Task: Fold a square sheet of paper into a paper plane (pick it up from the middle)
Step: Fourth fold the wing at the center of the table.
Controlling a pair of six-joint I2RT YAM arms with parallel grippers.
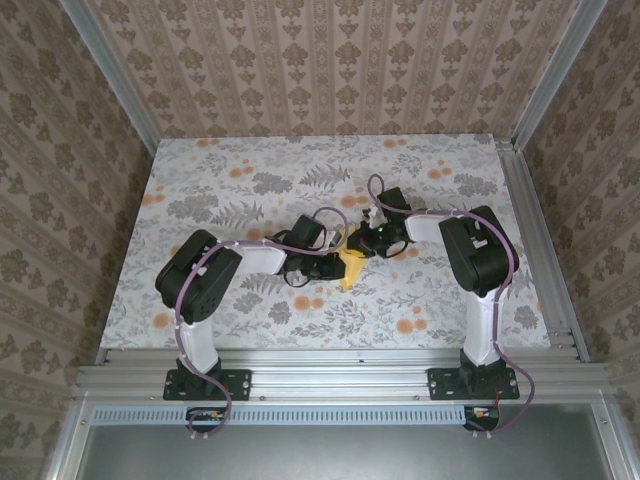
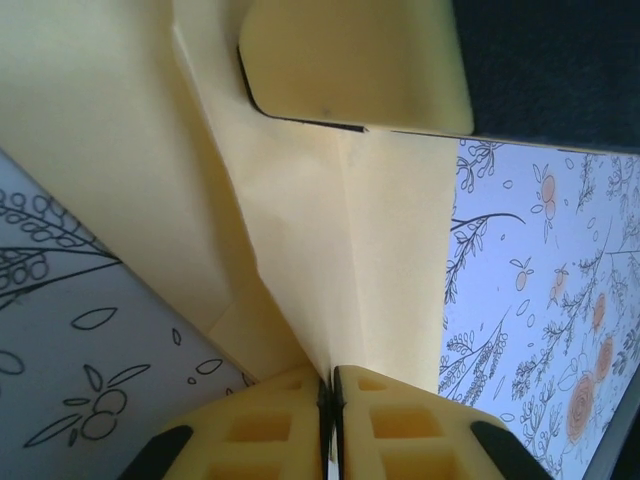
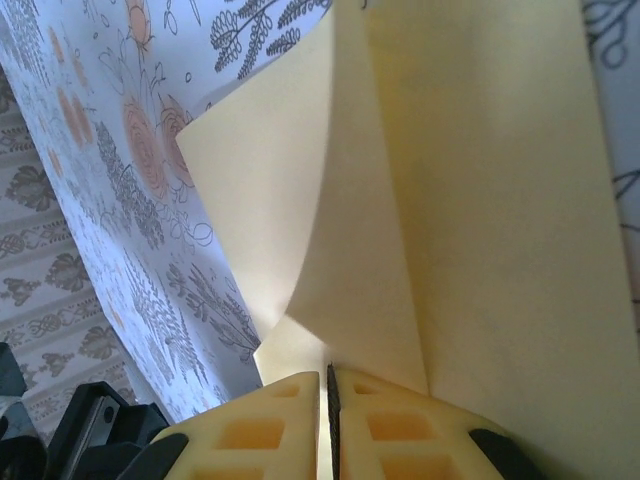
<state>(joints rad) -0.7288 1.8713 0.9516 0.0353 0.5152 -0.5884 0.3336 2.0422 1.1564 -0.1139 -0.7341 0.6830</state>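
The pale-yellow paper [image 1: 350, 266] hangs folded between the two grippers over the middle of the table. In the left wrist view the paper [image 2: 300, 230] rises from my left gripper [image 2: 331, 385], whose jaws are shut on its creased fold. The right gripper's yellow finger [image 2: 360, 65] shows at the top of that view, against the paper. In the right wrist view the paper [image 3: 470, 200] spreads up in curled layers from my right gripper [image 3: 327, 385], shut on its edge. Seen from above, the left gripper [image 1: 335, 258] and right gripper [image 1: 362, 243] meet at the paper.
The table [image 1: 250, 190] carries a floral cloth with grey leaves and orange flower prints [image 1: 405, 326]. Aluminium rails [image 1: 340, 365] frame the near edge and sides. Patterned walls [image 1: 330, 60] enclose the back and sides. Both arms bend inward from their bases.
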